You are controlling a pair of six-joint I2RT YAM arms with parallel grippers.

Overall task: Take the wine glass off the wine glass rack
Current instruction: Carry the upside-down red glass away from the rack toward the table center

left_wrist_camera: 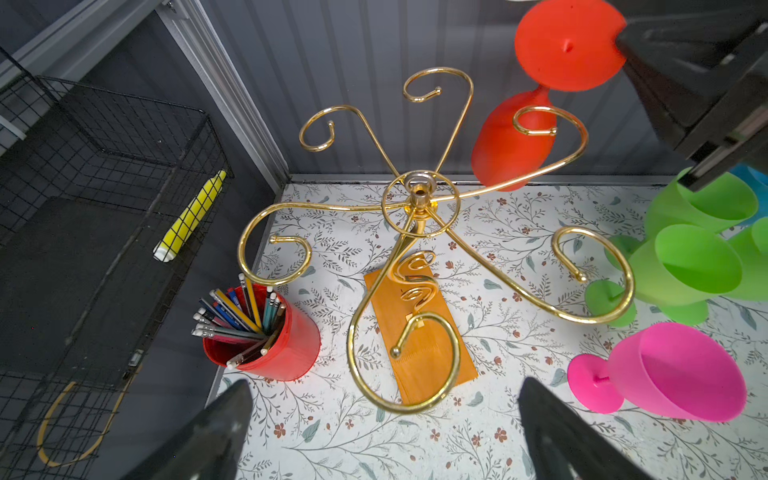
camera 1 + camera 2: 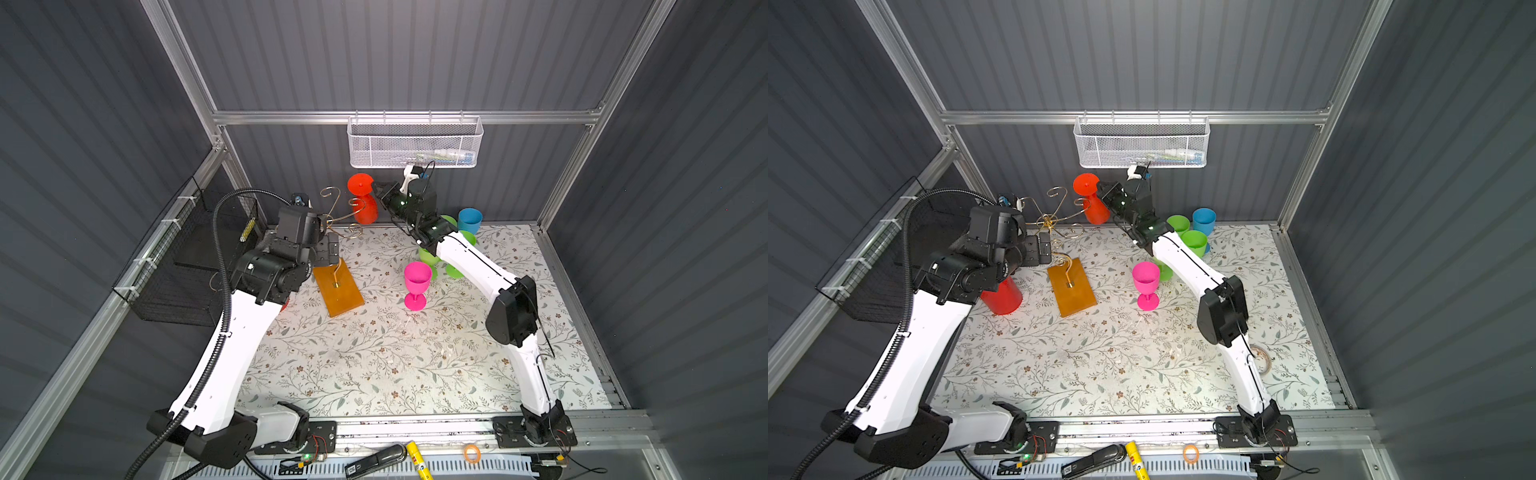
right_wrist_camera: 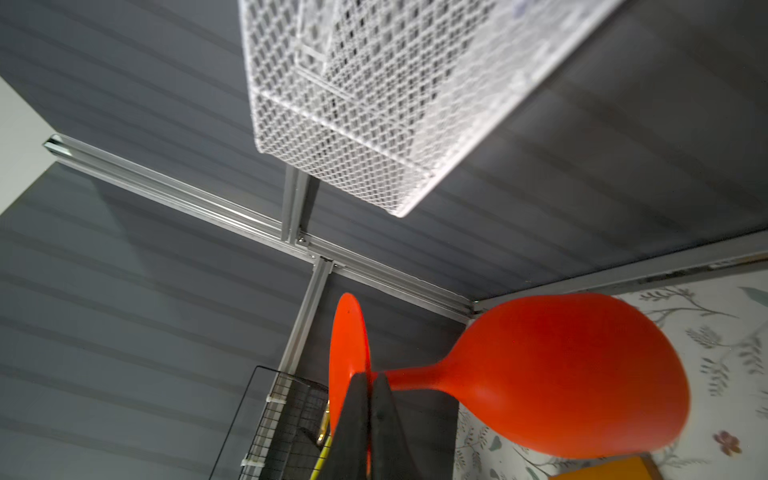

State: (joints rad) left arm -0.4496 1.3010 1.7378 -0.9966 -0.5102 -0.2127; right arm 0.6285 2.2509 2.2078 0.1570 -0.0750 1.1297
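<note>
My right fingers point(image 3: 356, 419) pinch the inverted red plastic wine glass point(image 3: 561, 374) by its foot; left fingers point(image 1: 208, 440) gape empty. Snagging the gold wire rack point(image 1: 419, 199) could twist it loose.

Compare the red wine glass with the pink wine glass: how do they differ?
The red wine glass hangs upside down, foot up, in the air; the pink wine glass stands upright on the table. The right gripper is shut near the red one's foot; nothing touches the pink one. Both share the same goblet shape.
</note>
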